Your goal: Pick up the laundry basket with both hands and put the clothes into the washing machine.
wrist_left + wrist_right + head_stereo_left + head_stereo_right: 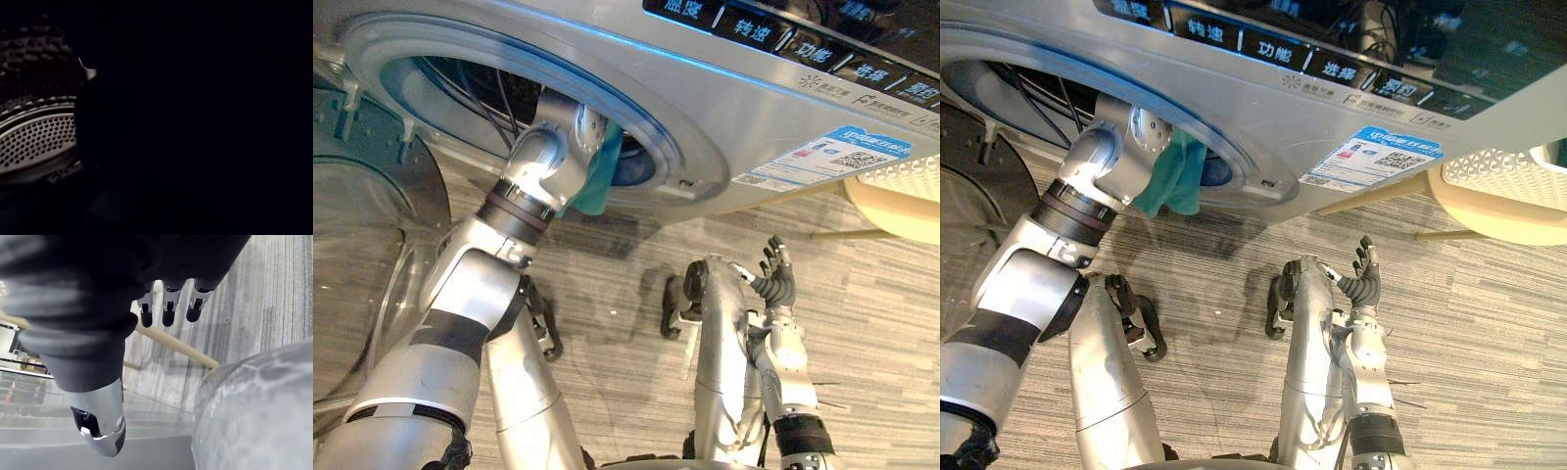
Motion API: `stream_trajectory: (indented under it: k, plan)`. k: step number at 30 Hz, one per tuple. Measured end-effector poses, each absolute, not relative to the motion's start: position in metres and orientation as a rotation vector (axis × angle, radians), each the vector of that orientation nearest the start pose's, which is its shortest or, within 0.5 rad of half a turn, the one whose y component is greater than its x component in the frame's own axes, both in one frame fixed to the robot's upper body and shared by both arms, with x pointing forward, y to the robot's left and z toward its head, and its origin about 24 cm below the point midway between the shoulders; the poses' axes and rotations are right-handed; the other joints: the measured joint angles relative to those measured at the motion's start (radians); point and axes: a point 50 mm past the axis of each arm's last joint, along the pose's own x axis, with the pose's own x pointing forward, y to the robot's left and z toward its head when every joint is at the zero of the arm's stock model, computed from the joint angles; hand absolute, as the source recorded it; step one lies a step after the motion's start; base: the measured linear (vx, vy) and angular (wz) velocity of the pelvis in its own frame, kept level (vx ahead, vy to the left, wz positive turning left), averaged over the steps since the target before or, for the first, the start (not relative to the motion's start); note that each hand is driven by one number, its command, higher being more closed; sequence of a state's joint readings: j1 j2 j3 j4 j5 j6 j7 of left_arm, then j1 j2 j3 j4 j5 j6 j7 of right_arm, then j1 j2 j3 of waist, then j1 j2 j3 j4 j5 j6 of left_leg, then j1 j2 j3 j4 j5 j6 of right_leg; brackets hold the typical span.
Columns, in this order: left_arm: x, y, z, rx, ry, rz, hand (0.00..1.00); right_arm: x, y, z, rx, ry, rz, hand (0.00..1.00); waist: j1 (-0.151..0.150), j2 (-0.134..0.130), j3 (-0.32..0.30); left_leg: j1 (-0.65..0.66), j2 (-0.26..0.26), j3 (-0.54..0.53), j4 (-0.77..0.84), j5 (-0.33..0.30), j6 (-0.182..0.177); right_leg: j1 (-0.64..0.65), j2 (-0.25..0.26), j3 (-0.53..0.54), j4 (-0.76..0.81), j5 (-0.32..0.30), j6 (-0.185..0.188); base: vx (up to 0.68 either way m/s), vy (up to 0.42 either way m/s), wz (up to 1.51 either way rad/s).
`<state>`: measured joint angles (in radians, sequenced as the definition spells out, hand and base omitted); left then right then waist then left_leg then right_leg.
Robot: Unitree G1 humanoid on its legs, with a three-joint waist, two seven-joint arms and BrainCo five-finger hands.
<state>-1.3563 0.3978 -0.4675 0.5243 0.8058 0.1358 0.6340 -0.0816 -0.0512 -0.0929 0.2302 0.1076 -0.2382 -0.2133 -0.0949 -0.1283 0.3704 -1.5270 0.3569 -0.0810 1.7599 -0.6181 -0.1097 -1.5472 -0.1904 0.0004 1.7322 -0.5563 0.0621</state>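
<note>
Though left wrist view shows drum (pixel 39 142), left hand (pixel 576 125) unreadable; right hand's (pixel 781 290) fingers (pixel 168 313) released.

The left arm (pixel 460 304) comes up from the lower left, stretched far forward and upward, and the left wrist (pixel 548 157) at its end is bent toward the right. The right arm (pixel 791 377) is held low on the right side, with the forearm pointing forward. The right hand (pixel 775 282) is empty, its fingers (pixel 168 308) nearly straight and loosely together, the thumb (pixel 100 428) apart from them
</note>
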Motion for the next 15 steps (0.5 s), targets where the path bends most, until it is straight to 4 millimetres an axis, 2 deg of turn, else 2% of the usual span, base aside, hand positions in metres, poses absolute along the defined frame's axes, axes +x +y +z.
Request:
stream_trajectory:
  k: [5,9,15]
  plan:
    - [0.371,0.084,0.354,1.234,-1.044,0.555,0.0,0.265,-0.188,0.035,0.057,-0.101,-0.288,0.0,-0.002,0.0,0.0,-0.009,0.008,0.007,0.0,0.0,0.0,-0.01,0.005,0.002,-0.006,0.004,0.002,0.04,-0.008,-0.06]
    - [0.385,0.107,0.351,1.084,-0.843,0.486,0.0,0.267,-0.187,0.037,0.056,-0.102,-0.261,0.0,-0.002,0.0,0.0,-0.011,0.013,0.005,-0.002,0.0,0.0,-0.015,0.012,0.002,-0.006,0.004,0.002,0.01,-0.009,-0.02]
    - [0.387,0.119,0.353,0.904,-0.786,0.414,0.0,0.267,-0.184,0.036,0.058,-0.089,-0.225,0.0,0.001,0.0,0.0,-0.007,0.012,0.005,-0.005,0.0,0.0,-0.011,0.012,0.002,-0.006,0.004,0.001,0.0,0.0,0.0]
